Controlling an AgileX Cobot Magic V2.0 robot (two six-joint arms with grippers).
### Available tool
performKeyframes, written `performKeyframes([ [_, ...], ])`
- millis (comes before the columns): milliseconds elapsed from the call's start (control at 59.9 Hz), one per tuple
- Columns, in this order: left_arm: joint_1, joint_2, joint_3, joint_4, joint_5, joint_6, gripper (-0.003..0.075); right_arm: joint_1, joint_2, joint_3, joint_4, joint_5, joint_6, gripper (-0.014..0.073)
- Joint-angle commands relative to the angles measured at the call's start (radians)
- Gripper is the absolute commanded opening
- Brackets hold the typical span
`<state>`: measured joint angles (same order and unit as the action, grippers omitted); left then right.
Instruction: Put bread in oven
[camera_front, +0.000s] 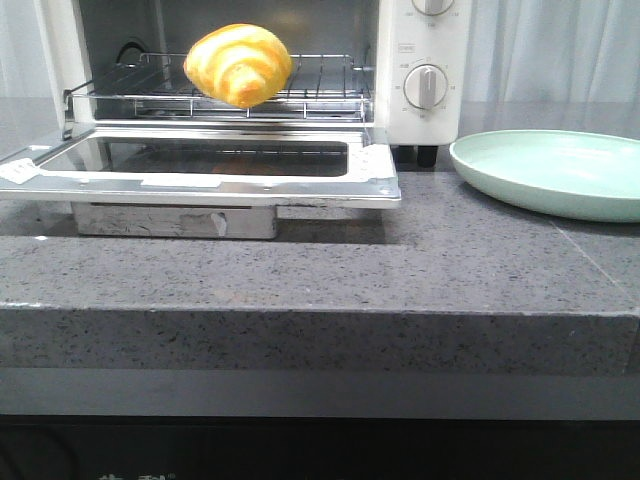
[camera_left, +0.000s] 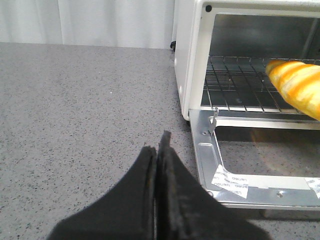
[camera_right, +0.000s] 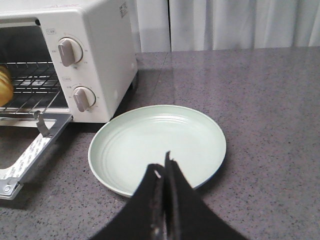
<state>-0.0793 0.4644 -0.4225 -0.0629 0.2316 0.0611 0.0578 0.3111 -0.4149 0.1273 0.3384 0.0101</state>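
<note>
The bread (camera_front: 239, 64), a glossy golden striped roll, lies on the wire rack (camera_front: 310, 85) inside the white oven (camera_front: 425, 60), whose glass door (camera_front: 200, 165) hangs open flat. The bread also shows in the left wrist view (camera_left: 297, 87) and at the edge of the right wrist view (camera_right: 4, 86). My left gripper (camera_left: 159, 145) is shut and empty over the counter, beside the open door's corner. My right gripper (camera_right: 162, 167) is shut and empty above the near rim of the pale green plate (camera_right: 157, 145). Neither gripper shows in the front view.
The empty green plate (camera_front: 555, 170) sits on the grey stone counter (camera_front: 320, 270) to the right of the oven. The open door juts toward the counter's front edge. White curtains hang behind. The oven's round knobs (camera_right: 70, 50) face forward.
</note>
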Motion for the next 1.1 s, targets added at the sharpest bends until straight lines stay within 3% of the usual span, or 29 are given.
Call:
performKeyframes([
  [0, 0.002, 0.003, -0.026, -0.004, -0.082, -0.010, -0.0020, 0.000, 0.003, -0.025, 0.007, -0.087, -0.003, -0.0060],
  [451, 0.002, -0.020, -0.009, 0.003, -0.082, -0.010, -0.0020, 0.000, 0.003, -0.025, 0.007, -0.087, -0.003, -0.0060],
  [902, 0.002, -0.476, 0.273, 0.018, -0.074, -0.010, -0.0020, 0.000, 0.003, -0.025, 0.007, -0.086, -0.003, -0.0060],
  [1086, 0.006, -0.488, 0.362, 0.022, -0.088, -0.010, -0.0020, 0.000, 0.003, -0.025, 0.007, -0.083, -0.003, -0.0060],
])
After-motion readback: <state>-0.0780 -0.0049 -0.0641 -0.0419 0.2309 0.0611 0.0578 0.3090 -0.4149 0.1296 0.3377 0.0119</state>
